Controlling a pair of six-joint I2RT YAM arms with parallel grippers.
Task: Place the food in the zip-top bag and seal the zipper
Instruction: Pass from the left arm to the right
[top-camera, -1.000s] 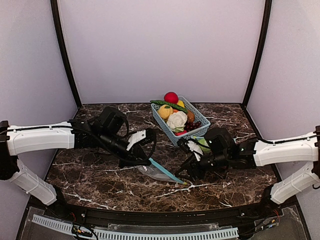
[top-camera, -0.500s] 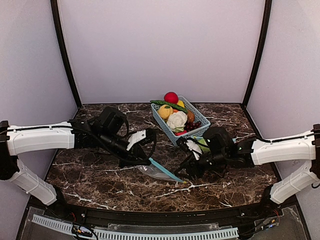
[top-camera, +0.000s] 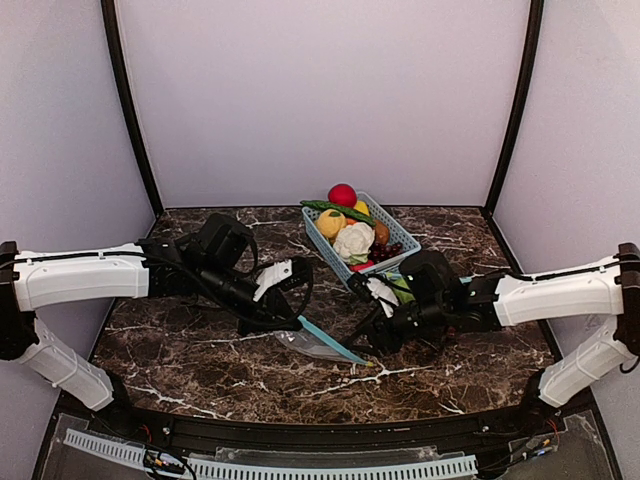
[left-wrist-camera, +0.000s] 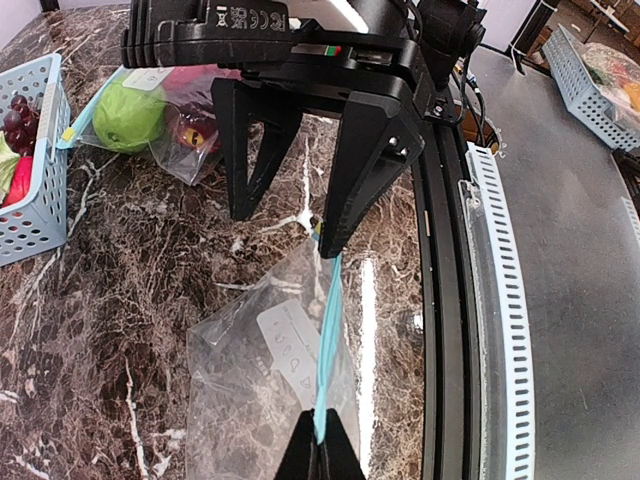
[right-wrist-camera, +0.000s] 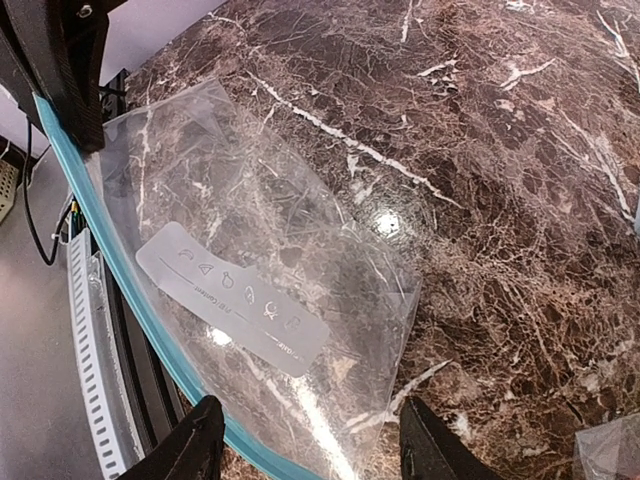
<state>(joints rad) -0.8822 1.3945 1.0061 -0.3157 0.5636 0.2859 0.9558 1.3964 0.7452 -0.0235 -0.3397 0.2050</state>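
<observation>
In left gripper (left-wrist-camera: 320, 455): zip-top bag (left-wrist-camera: 255, 350) zipper (left-wrist-camera: 327, 330); right gripper (left-wrist-camera: 287, 228) astride.

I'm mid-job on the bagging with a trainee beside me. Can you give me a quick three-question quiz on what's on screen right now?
1. True or false: the left pincer is shut on the blue zipper strip of the zip-top bag.
2. What is inside that bag? A) nothing B) a red apple C) a lemon
3. Short answer: what holds the white cauliflower?
Key: 1 true; 2 A; 3 the light-blue basket.
</observation>
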